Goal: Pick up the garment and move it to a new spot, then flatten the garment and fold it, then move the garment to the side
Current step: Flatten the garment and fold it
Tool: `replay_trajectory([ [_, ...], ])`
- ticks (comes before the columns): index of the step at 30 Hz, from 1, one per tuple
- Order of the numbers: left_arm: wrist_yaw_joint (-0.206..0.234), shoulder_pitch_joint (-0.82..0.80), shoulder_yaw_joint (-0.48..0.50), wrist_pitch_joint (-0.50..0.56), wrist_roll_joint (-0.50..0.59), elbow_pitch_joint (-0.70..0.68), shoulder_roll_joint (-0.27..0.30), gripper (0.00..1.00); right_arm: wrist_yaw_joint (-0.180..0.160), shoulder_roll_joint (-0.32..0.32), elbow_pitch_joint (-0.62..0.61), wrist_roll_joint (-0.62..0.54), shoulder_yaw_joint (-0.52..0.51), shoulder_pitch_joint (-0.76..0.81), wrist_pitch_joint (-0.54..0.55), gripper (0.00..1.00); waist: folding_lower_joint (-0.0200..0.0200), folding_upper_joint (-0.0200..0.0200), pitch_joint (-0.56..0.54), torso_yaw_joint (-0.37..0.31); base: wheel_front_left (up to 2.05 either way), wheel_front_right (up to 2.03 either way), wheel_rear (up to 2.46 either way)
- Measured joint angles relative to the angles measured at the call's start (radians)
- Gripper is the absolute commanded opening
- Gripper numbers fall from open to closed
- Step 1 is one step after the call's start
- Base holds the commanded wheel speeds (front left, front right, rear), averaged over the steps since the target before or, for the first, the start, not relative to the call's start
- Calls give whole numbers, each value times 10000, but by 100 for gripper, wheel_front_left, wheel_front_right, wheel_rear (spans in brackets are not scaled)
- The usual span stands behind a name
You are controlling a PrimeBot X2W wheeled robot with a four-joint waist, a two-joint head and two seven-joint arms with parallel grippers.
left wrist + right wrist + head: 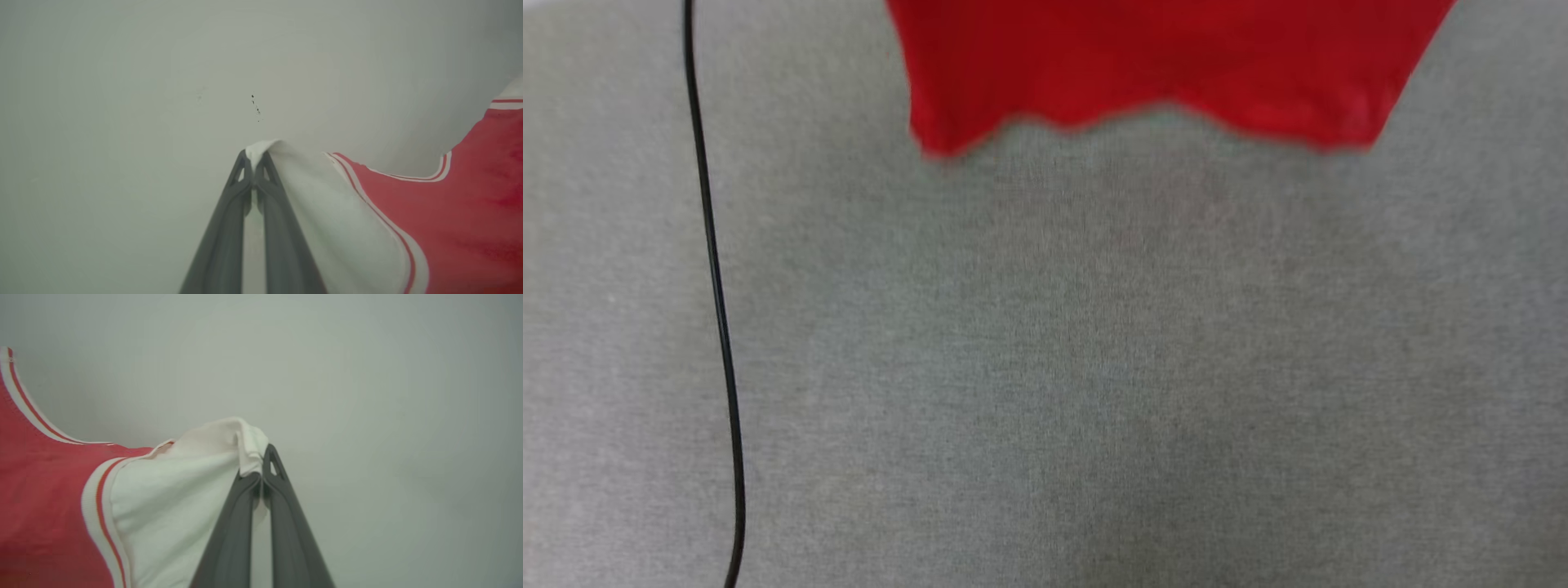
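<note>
The garment (1160,65), a red T-shirt, hangs in the air, and its wavy red hem shows at the top of the head view above the grey surface. In the left wrist view my left gripper (254,157) is shut on the edge of a white sleeve (335,204), with the red body (461,212) spreading to the right. My right gripper (261,457) is likewise shut on the other white sleeve (179,486), whose bunched edge pokes past the fingertips; red cloth (45,498) stretches to the left. Red-and-white stripes mark both sleeve seams.
A grey cloth-covered surface (1045,392) lies under the hanging hem. A thin black cable (717,302) runs down its left side. Both wrist views look past the fingers at a plain pale wall (163,81).
</note>
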Motion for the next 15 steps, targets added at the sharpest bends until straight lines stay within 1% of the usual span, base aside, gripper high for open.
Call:
replay_trajectory([
  [4, -219, -981, 128, -259, 178, 918, -221, 0, 0, 272, 859, -616, 245, -1160, -468, 0, 1, 0, 703, -27, 0, 0, 0],
  [9, -483, -1908, 182, -740, 364, 2042, -541, 0, 0, 635, 1893, -1152, 251, -2469, -1235, 0, 1, 0, 1407, -65, 0, 0, 0],
  [12, -671, -2079, 178, -1009, 399, 2648, -627, 0, 0, 897, 2516, -1310, 343, -2880, -1601, 0, 1, 0, 1704, -88, 0, 0, 0],
  [15, -821, -2068, 169, -1256, 355, 3089, -731, 0, 0, 1139, 3078, -1313, 564, -2924, -1908, 0, 2, 0, 1888, -124, 0, 0, 0],
])
